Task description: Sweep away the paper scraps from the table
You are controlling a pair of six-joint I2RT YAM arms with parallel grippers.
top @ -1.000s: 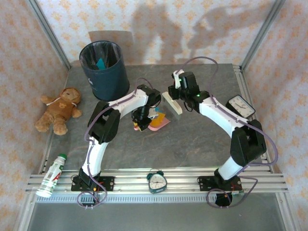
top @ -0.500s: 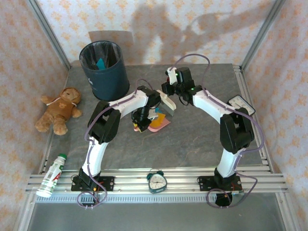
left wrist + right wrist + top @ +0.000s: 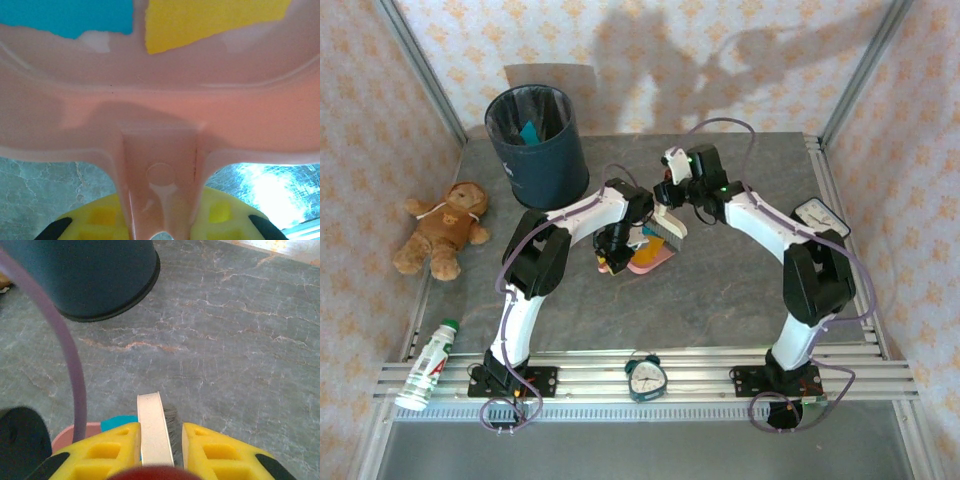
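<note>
Stroke closing: my right tool [image 3: 157,442], pinching the cream-handled brush [image 3: 154,422], swung toward 9 o'clock to the pink plastic dustpan [image 3: 160,112] pinched by my left tool [image 3: 160,227].

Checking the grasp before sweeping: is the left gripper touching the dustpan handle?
Touching. In the left wrist view the dustpan handle sits between the left gripper's yellow fingers, which meet its sides with no gap.

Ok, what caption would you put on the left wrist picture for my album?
The left arm's yellow fingers grip a pink dustpan holding teal and yellow paper scraps.
</note>
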